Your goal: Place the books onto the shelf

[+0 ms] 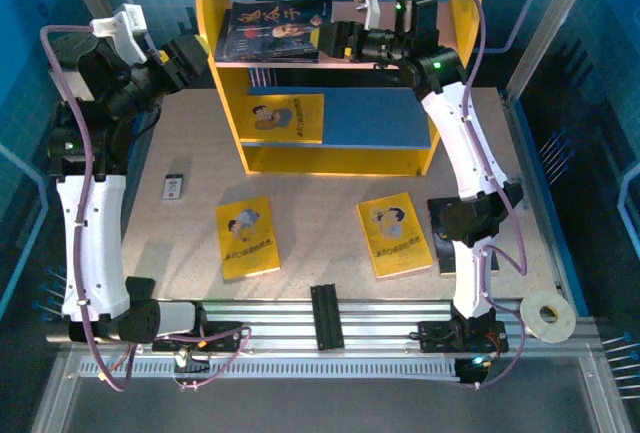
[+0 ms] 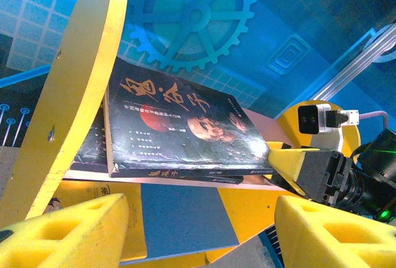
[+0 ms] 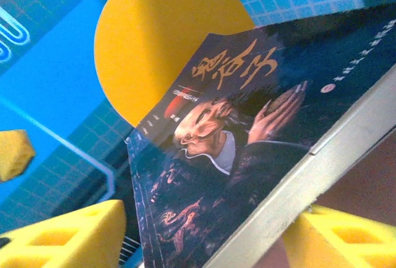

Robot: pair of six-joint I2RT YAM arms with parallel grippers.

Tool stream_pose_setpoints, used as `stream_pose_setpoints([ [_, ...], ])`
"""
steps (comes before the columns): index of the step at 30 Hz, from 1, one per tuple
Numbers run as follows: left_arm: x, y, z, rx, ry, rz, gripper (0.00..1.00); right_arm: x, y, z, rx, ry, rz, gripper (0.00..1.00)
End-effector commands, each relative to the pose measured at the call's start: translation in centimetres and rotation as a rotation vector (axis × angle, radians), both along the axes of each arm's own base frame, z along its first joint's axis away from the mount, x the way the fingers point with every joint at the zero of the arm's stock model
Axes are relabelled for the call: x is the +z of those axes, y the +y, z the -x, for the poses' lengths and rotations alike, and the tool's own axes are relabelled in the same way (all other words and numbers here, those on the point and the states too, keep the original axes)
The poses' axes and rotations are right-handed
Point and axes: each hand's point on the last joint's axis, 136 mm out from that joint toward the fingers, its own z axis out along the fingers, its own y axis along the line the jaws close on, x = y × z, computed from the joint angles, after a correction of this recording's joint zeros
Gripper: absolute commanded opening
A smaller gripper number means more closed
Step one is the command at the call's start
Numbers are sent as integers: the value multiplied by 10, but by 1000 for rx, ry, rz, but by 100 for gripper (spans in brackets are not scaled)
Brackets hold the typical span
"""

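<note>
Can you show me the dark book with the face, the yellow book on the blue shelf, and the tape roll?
dark book (image 1: 275,31): top view, middle of its cover.
yellow book on the blue board (image 1: 285,118): top view, middle of its cover.
tape roll (image 1: 566,321): top view, right side of its ring.

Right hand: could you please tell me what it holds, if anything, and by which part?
Nothing, it seems: the right hand stands open astride the dark book's edge, the book resting on the shelf.
</note>
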Motion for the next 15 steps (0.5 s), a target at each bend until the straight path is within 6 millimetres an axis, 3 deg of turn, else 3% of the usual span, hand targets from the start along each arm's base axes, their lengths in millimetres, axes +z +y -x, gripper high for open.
stream_pose_setpoints([
  [1, 2, 3, 13, 19, -18, -32, 65, 25, -13, 18, -53, -91, 51, 71],
  [8, 2, 4, 17, 25, -16, -41, 65, 13, -24, 15, -93, -89, 116, 75],
  [15, 0, 4, 17, 26, -12, -42, 65, 11, -20, 11, -71, -84, 103, 76],
])
